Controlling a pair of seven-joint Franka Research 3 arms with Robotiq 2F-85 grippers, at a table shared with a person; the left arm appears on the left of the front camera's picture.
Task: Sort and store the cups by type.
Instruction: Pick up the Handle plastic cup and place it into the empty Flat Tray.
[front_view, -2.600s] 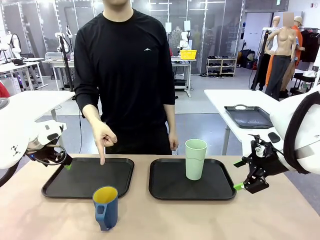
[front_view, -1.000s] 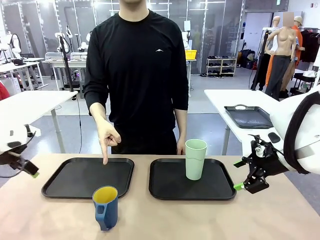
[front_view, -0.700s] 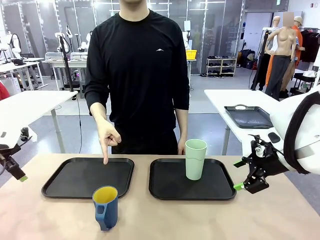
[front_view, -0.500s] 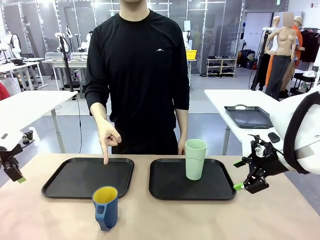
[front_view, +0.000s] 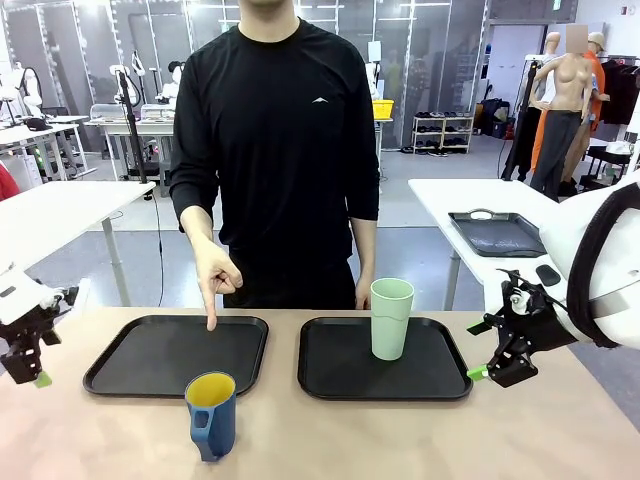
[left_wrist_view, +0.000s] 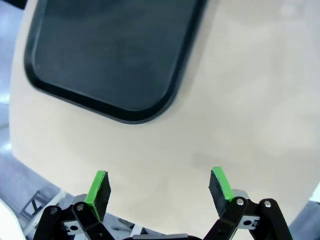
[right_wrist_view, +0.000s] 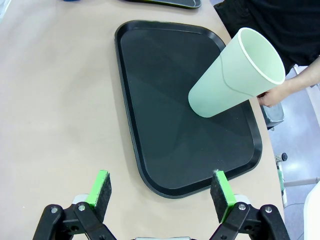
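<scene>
The dark blue mug (front_view: 210, 415) with a yellow inside stands on the bare table, just in front of the left black tray (front_view: 110, 378). The pale green tumbler (front_view: 391, 318) stands upright on the right black tray (front_view: 445, 385). My left gripper (front_view: 35, 375) hangs open at the table's left edge, left of the left tray (left_wrist_view: 115, 55), with nothing between its fingers (left_wrist_view: 160, 182). Beside the right tray's right edge, my right gripper (front_view: 485, 372) is open. Its wrist view faces the tumbler (right_wrist_view: 235, 75) across the tray (right_wrist_view: 150, 100), gripper (right_wrist_view: 162, 187) empty.
A person in black stands at the far side. One hand (front_view: 212, 278) points a finger down at the left tray's far rim; the other hand (right_wrist_view: 272, 95) hangs behind the tumbler. Bare table lies along the front edge on both sides of the mug.
My left gripper has drawn back leftward from the left tray's corner to the table's left edge and sunk a little. The right arm, cups and pointing hand have stayed put.
</scene>
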